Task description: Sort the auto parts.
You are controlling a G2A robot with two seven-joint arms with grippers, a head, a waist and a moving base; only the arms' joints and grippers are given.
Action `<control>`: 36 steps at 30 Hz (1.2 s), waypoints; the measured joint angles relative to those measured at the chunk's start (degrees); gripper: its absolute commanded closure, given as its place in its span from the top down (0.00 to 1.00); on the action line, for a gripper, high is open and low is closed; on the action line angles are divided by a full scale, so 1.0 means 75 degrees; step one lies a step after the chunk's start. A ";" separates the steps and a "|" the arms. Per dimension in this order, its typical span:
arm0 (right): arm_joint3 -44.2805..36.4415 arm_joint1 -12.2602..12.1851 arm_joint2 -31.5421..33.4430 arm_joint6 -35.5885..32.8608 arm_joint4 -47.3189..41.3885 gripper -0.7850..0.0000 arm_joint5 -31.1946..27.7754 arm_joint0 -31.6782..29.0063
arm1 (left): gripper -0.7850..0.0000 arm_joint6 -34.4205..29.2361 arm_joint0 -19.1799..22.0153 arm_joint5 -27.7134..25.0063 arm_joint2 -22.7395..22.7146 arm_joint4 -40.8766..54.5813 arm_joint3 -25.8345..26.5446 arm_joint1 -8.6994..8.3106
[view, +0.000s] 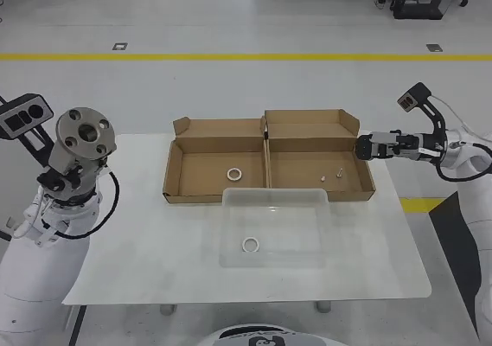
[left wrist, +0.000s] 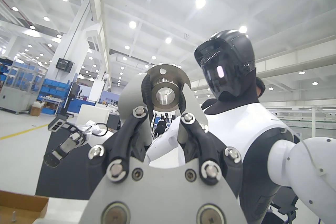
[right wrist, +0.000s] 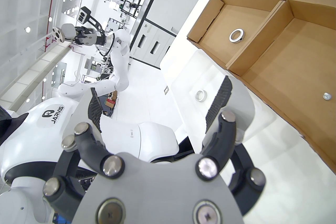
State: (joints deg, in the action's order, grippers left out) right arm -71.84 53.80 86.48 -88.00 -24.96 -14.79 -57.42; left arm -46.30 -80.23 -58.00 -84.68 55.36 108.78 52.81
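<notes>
My left gripper (left wrist: 164, 97) is shut on a round metal flange (left wrist: 166, 87) with a hub and bolt holes, held high off the table's left edge and facing up (view: 86, 131). My right gripper (right wrist: 157, 104) is open and holds nothing; it hovers by the right cardboard box's outer wall (view: 362, 147). A metal ring (view: 235, 175) lies in the left cardboard box (view: 173, 169). Another ring (view: 250, 246) lies in the clear plastic bin (view: 276, 197). Two small bolts (view: 339, 171) lie in the right cardboard box (view: 368, 177).
The two open cardboard boxes stand side by side at the back of the white table (view: 142, 251), flaps raised behind them. The clear bin sits just in front of them. Bare tabletop lies left and right of the bin.
</notes>
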 measured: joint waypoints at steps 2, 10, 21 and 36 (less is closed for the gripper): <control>0.0000 0.0000 0.0000 0.0000 0.0000 1.00 0.0000 0.0000 | 0.00 -0.0001 -0.0026 0.0000 -0.0094 -0.0034 0.0017 0.0036; 0.0000 0.0000 0.0000 0.0000 0.0000 1.00 0.0000 0.0000 | 0.00 0.0000 -0.0048 0.0000 -0.0163 0.0081 0.0029 0.0074; 0.0000 0.0000 0.0000 0.0000 0.0000 1.00 0.0000 0.0000 | 0.00 0.0000 -0.0048 0.0000 -0.0163 0.0080 0.0029 0.0074; 0.0000 0.0000 0.0000 0.0000 0.0000 1.00 0.0000 0.0000 | 0.00 0.0159 -0.0084 0.0256 -0.0066 -0.0328 0.0409 0.0131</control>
State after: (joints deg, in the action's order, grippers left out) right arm -71.84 53.80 86.48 -88.00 -24.96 -14.79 -57.42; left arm -45.11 -80.85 -56.08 -85.17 52.90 111.85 53.79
